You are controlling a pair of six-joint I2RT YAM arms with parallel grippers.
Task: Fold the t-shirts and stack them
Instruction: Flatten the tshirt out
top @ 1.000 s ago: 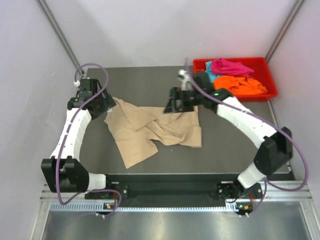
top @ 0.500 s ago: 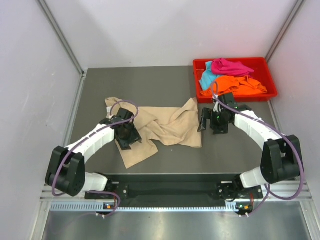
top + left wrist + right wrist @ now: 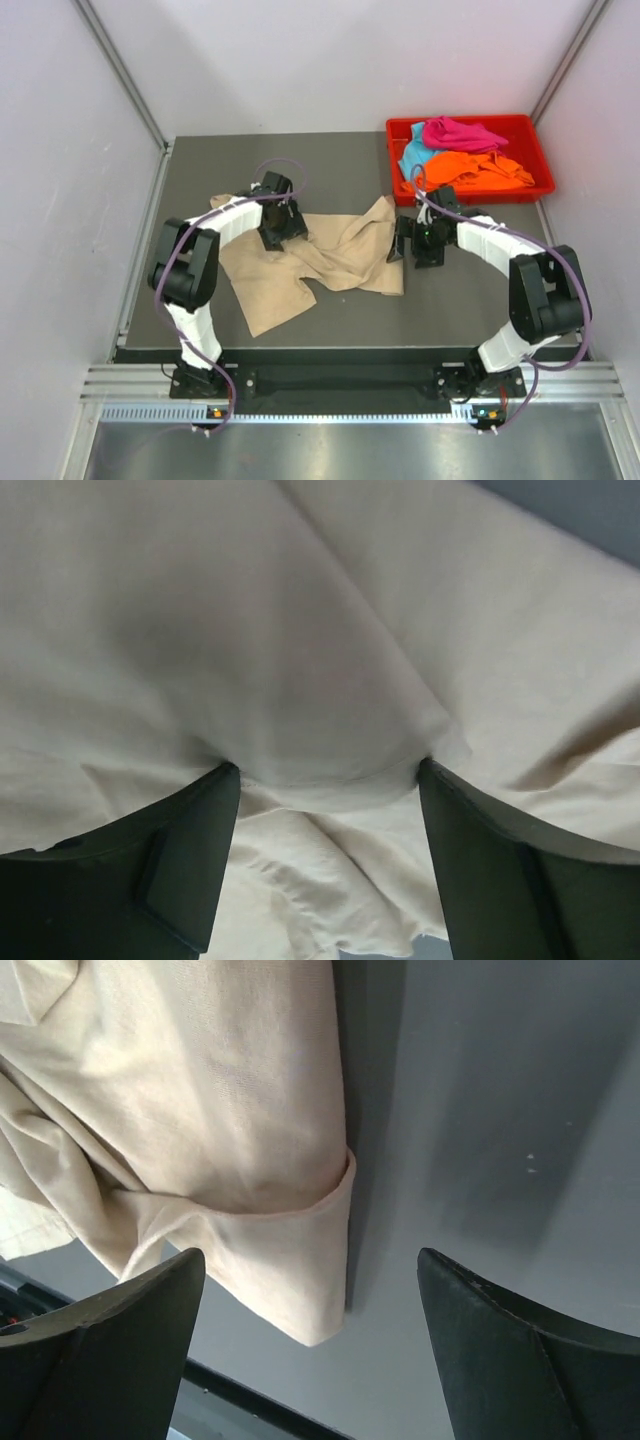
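The beige shirt (image 3: 330, 262) is lying crumpled and partly spread on the dark table (image 3: 330, 165), roughly midway between the two arms; its folds are running in several directions, and one flap is reaching toward the near edge of the table. The left claw (image 3: 283, 222) is hanging over the far left part of this shirt; in the left wrist view its two fingers (image 3: 190, 860) are standing wide apart with nothing pinched, and a swell of beige cloth is filling the gap between them; the tips seem to be pressing into the fabric, though the close view is not making contact certain. The right claw (image 3: 400, 240) is sitting low just beside the shirt's right edge; its fingers (image 3: 110, 1350) are likewise spread wide and gripping nothing; in the right wrist view a hemmed sleeve is lying below the gap, with bare table showing to one side of it.

The red tray (image 3: 500, 118) is standing at the far right corner of the table, its near left corner almost touching the beige shirt; three more shirts are bunched inside it; the magenta shirt (image 3: 460, 133) is lying toward the far side, the orange shirt (image 3: 480, 170) is filling the near side, and the teal shirt (image 3: 412, 155) is hanging against the tray's left wall.
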